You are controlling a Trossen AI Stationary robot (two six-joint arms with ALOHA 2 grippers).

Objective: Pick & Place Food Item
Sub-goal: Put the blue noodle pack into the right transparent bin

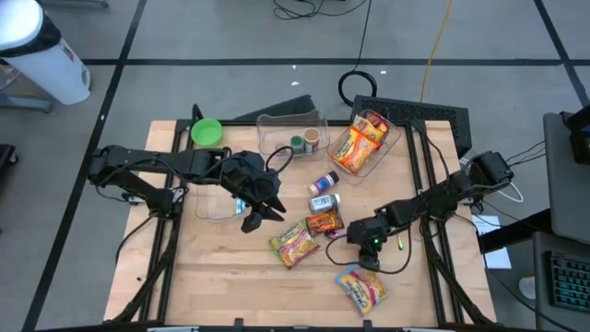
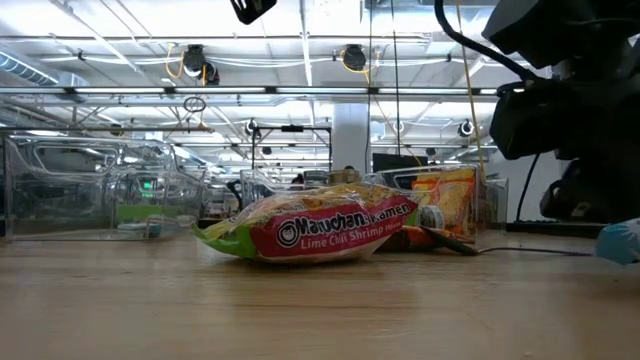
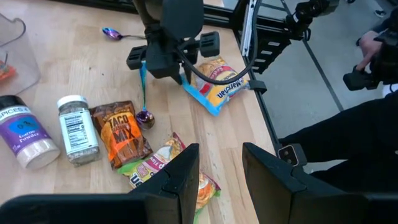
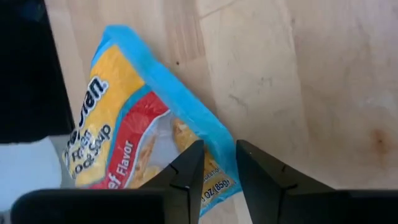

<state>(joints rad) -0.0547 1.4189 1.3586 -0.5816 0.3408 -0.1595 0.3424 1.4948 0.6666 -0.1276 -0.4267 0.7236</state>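
Observation:
A green and red ramen pack lies flat on the table's middle; it fills the low view. A blue and yellow ramen pack lies flat near the front edge. My left gripper is open and empty in the air, just left of the green pack, which shows beyond its fingers. My right gripper is above the blue pack's far end. Its fingers stand a narrow gap apart over the pack's corner. I cannot tell whether they touch it.
An orange taco mix packet and two spice jars lie beside the green pack. A spoon lies near my right gripper. Clear bins stand at the far side and left, with a green bowl.

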